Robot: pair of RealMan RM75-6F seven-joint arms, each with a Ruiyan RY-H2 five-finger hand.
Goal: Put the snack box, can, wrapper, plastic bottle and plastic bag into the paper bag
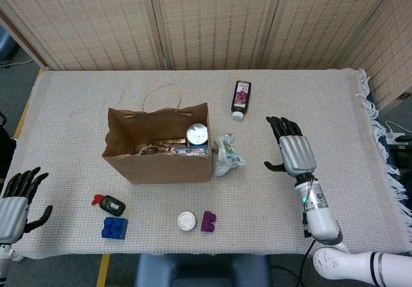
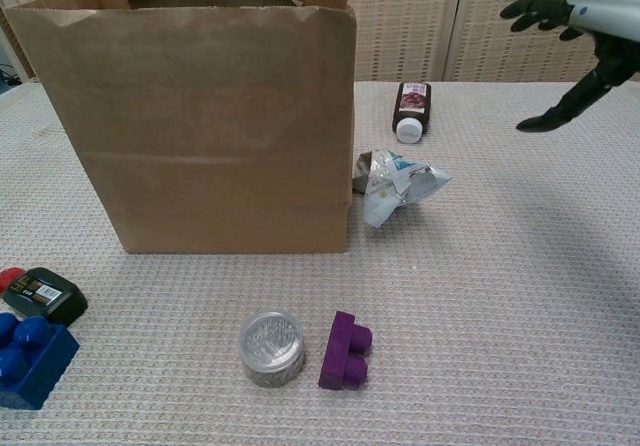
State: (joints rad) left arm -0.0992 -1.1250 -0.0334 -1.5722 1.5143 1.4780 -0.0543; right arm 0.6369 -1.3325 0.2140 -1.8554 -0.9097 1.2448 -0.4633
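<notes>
The brown paper bag stands upright at the table's left-middle. In the head view a can and a snack box lie inside it. A crumpled wrapper lies on the cloth just right of the bag. A dark plastic bottle with a white cap lies further back. My right hand hovers open and empty, well right of the wrapper. My left hand is open at the table's front-left edge, holding nothing.
Near the front edge sit a small round tin and a purple brick. Front left are a blue brick and a black and red bottle. Wicker screens stand behind the table.
</notes>
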